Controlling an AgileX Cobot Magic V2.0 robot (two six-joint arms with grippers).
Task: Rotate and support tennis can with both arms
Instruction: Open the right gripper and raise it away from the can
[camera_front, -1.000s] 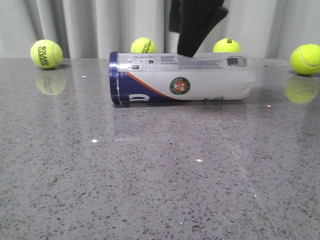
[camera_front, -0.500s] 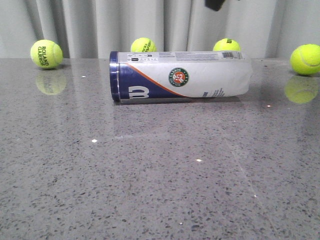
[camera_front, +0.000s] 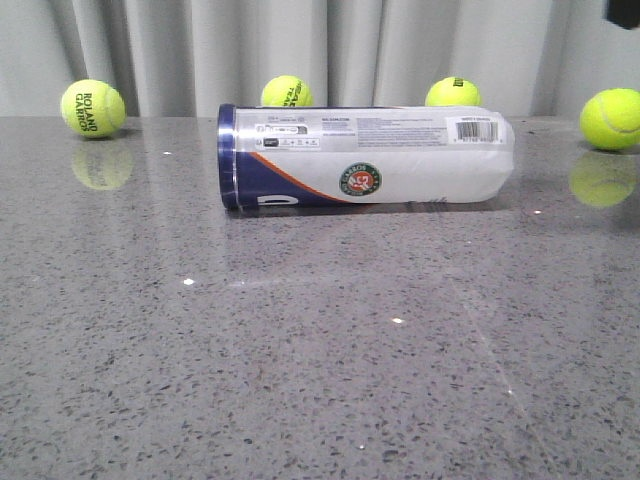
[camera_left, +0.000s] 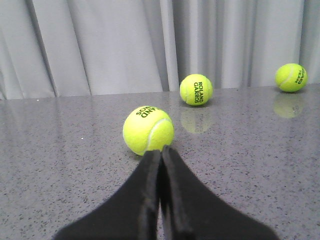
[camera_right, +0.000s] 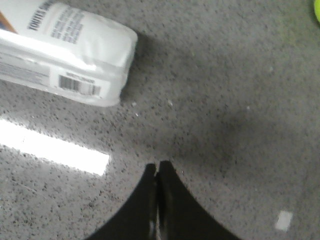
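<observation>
While the tennis can lies on its side across the upper middle of the front view, nothing touches it: its navy-blue end band faces the left of the frame, its smooth white end the right, and the round logo sits low on the side toward the camera. Bare grey table fills the whole lower half of that frame in front of the can, with open surface also at both of its ends. Four tennis balls line the far edge by the curtain: one at upper left, two just behind the can, and one at the right edge. Only a dark scrap of the right arm shows, in the top right corner. Seen from the right wrist, the right gripper has its fingers pressed together above bare table, well apart from the can's barcode end in the upper left. Seen from the left wrist, the left gripper is likewise pressed together, its tips well short of the nearest ball.
</observation>
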